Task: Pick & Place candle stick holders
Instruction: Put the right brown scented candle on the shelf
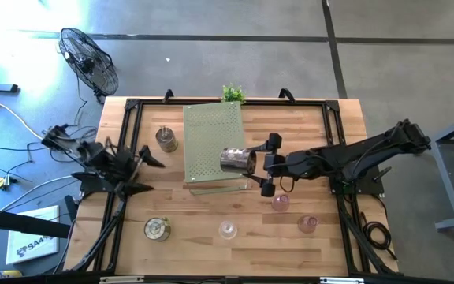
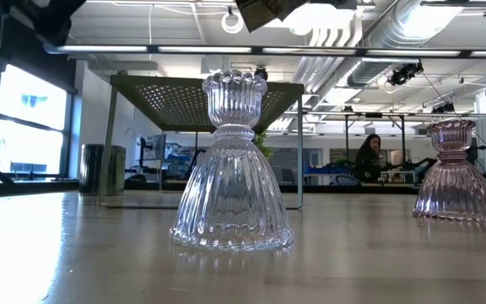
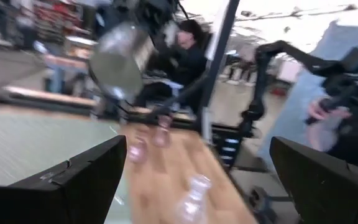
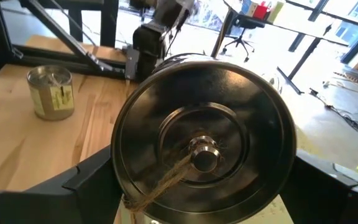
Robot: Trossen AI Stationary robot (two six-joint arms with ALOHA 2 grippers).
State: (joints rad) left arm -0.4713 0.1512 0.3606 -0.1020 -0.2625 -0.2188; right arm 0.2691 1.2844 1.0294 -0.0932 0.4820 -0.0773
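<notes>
Your right pincer [image 1: 260, 166] pinches a metal holder [image 1: 236, 160], tipped sideways over the green perforated board [image 1: 211, 134]. Your left pincer [image 1: 150, 157] moves with fingers spread at the worktop's [image 1: 203, 213] left edge. Two pink glass holders [image 1: 280, 203] and a clear glass holder [image 1: 228, 229] stand near the front; the tin-like cups [image 1: 157, 229] are probably metal holders.

A dark metal candle stick holder [image 4: 204, 146] fills the view, its round top facing the camera, clamped between the right gripper [image 4: 197, 186] fingers. Another metal holder [image 4: 51, 92] stands upright on the wooden tabletop [image 4: 17, 143].
</notes>
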